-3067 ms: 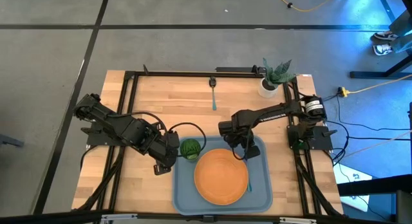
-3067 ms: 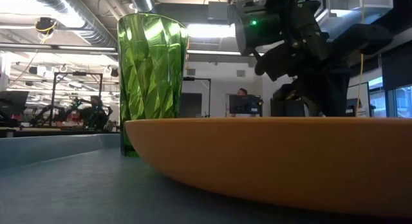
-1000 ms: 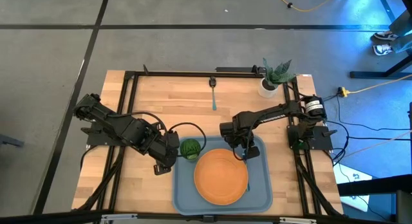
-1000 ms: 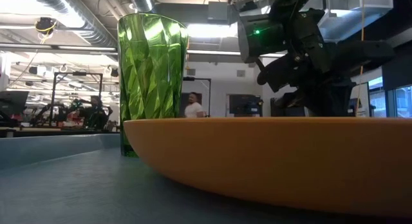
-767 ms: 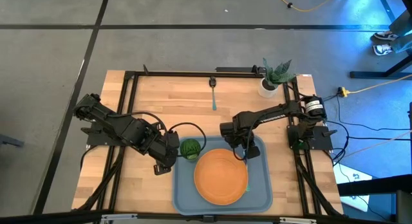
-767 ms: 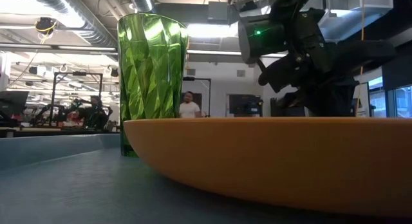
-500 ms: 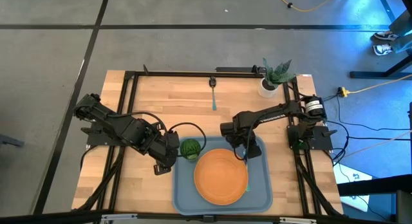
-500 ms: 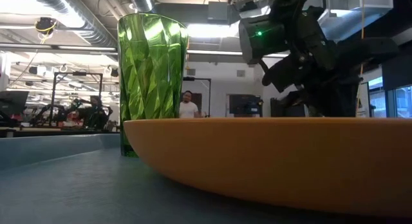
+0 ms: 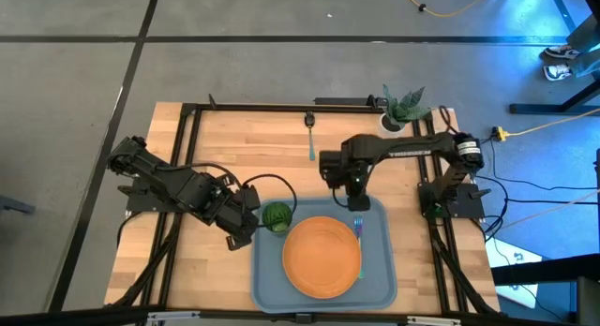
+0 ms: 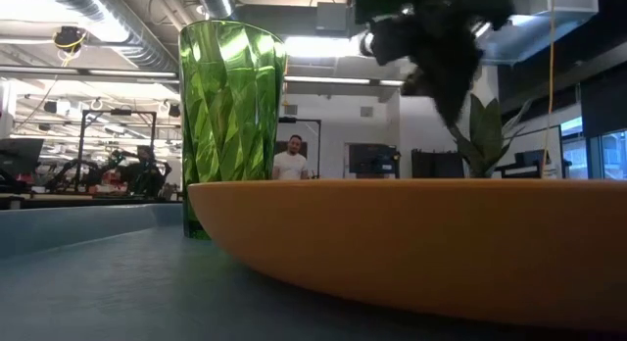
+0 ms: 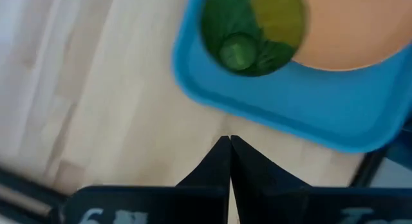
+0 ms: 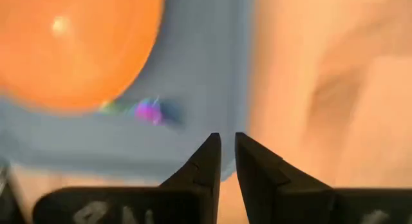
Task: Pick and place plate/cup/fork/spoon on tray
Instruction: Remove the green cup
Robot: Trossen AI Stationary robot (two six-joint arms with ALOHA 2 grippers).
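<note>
The tray (image 9: 375, 287) sits at the near edge of the wooden table (image 9: 234, 148), roughly centred between the two arms. The plate (image 9: 322, 255) lies flat inside the tray and fills most of its width. In the low view the plate's rim crosses the foreground, and the cup (image 10: 231, 116) stands upright behind it. From above, the cup (image 9: 276, 216) occupies the tray's far left corner, just beside the plate's rim.

The fork (image 9: 357, 229) lies in the tray along the plate's right edge, its purple head toward the far side. The right wrist view shows the same purple head (image 12: 148, 111) on the tray floor beside the plate.

The left gripper (image 9: 242, 234) hangs just outside the tray's left rim, near the cup. Its fingers (image 11: 215, 161) are pressed together with no gap and hold nothing. The right gripper (image 9: 353, 187) hangs over bare table just beyond the tray's far rim, apart from the fork. Its fingers (image 12: 209, 161) stand a narrow slit apart and hold nothing.

Farther back, the spoon (image 9: 310, 139) lies on the table near the far edge, dark head away from the tray. A potted plant (image 9: 401, 109) stands at the far right corner. In the low view, a person (image 10: 291, 160) stands in the room beyond the table.
</note>
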